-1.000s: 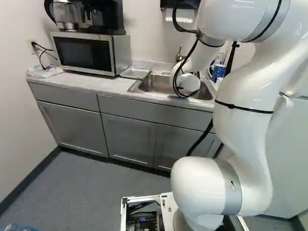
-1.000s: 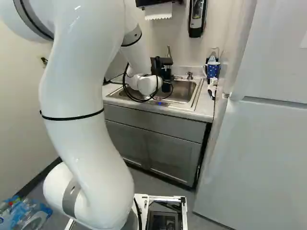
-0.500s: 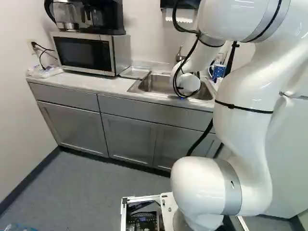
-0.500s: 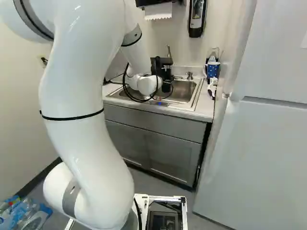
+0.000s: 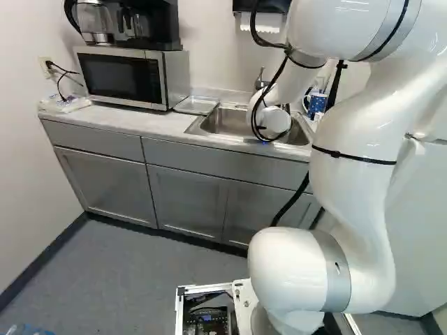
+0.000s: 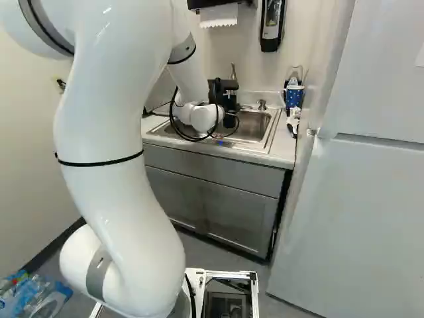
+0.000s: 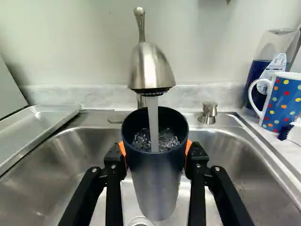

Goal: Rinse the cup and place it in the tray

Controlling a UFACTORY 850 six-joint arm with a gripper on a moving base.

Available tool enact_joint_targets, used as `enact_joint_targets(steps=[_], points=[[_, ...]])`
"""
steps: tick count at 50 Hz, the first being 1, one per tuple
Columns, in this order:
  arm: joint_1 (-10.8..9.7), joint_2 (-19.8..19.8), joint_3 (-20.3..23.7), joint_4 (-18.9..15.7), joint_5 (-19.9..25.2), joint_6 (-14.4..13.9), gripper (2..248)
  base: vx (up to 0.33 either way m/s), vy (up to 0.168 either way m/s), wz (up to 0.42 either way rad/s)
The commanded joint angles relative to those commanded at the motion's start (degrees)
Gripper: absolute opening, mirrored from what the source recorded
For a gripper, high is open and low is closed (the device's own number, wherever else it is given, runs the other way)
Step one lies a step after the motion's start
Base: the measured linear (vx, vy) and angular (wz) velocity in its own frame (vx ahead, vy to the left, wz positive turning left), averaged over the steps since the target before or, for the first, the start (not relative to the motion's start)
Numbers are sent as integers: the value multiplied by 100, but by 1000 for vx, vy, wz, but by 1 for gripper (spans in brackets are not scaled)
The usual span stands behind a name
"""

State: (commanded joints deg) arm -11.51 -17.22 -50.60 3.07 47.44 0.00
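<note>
In the left base view the cup is hidden behind the last joint of the arm (image 6: 116, 132), and in the right base view only a dark shape shows there, so its outline is hard to make out. The wrist view shows the cup (image 7: 154, 188) clearly, but the rising bubbles and the falling water (image 7: 153, 122) hide its inside bottom. The drain (image 7: 140, 221) is partly covered by the cup. Beside the mug (image 7: 287, 103) lies a white and dark thing (image 7: 288, 132), cut off, and I cannot tell what it is.

The tray (image 7: 35, 125) is on the surface (image 5: 150, 124), between the microwave (image 5: 122, 78) and the sink (image 7: 51, 165). The mug, with coloured dots, stands on the other side of the sink, in front of a clear and blue bottle (image 7: 263, 70), which it partly covers. The soap pump (image 7: 207, 113) is beside the tap (image 7: 150, 70), whose head is directly above the cup.

The arm goes up from its lowest joint, bends forward and comes down above the sink. The end effector (image 6: 228, 99) pinches the cup from two sides with its orange pads (image 7: 122, 149), and the cup is upright, with its mouth under the tap
</note>
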Motion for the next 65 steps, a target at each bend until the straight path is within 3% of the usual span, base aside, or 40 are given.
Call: enact_joint_targets(steps=[44, 65], points=[[11, 4, 5, 0, 0, 0, 125, 0, 0, 0], [286, 99, 115, 0, 0, 0, 125, 0, 0, 0]])
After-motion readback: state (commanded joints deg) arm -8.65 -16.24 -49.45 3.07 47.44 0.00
